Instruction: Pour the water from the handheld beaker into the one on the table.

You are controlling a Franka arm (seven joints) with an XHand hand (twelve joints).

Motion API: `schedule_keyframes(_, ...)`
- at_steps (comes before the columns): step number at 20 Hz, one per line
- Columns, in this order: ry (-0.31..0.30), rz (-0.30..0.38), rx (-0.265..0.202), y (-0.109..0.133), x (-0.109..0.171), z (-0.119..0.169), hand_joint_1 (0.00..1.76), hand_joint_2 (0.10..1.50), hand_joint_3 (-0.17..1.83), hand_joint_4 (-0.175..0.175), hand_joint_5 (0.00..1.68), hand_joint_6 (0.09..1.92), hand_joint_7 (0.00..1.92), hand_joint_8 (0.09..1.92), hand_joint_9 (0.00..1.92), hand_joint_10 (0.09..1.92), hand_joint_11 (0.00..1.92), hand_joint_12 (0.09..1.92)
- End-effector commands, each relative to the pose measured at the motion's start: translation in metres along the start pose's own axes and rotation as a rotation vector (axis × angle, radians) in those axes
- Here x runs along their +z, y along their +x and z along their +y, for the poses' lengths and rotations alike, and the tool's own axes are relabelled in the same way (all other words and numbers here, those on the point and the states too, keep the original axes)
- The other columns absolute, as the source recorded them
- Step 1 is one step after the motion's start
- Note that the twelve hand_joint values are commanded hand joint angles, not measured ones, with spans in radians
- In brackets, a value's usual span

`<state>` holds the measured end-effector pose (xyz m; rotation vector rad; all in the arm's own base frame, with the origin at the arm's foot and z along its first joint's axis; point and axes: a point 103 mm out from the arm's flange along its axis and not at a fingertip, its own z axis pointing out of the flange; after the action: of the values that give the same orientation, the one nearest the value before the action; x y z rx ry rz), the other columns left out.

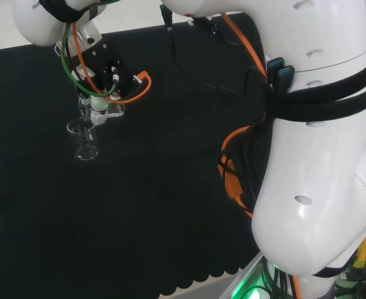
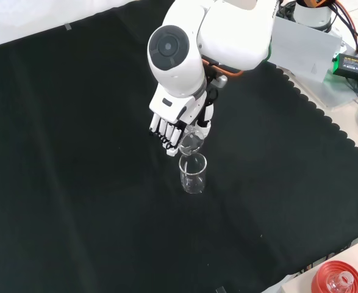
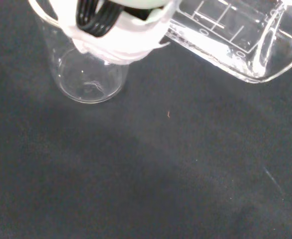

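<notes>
Hand [image 2: 177, 119] curled round tilted beaker [image 2: 191, 143], its lip over table beaker [image 2: 193, 174] at its 12 o'clock in front view. Risk: lip off-centre, water spills onto cloth [image 2: 75, 183]; rims may clip, tipping it.

A clear glass beaker [image 2: 193, 174] stands upright on the black desk [image 2: 75, 152]. A second clear beaker [image 2: 191, 143], printed with white measuring marks, is tilted just above and beside it, its rim near the standing beaker's open mouth in the front view.
</notes>
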<state>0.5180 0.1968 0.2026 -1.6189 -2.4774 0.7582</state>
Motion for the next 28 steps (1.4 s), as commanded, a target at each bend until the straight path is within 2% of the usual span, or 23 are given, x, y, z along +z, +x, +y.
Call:
schedule_keyframes(1,0.009,-0.034,0.010,-0.0003,-0.0012,0.0038,1.28,1.05,-0.17,0.009,1.22,0.64,1.57,0.09,1.08,0.61,0.60,1.16)
schedule_keyframes(19,0.034,-0.103,0.028,0.0022,-0.0063,0.0055,1.28,1.05,-0.17,0.008,1.22,0.65,1.57,0.09,1.08,0.61,0.61,1.16)
schedule_keyframes(28,0.038,-0.114,0.029,0.0062,-0.0073,0.0055,1.28,1.05,-0.17,0.007,1.22,0.65,1.57,0.09,1.07,0.61,0.61,1.15)
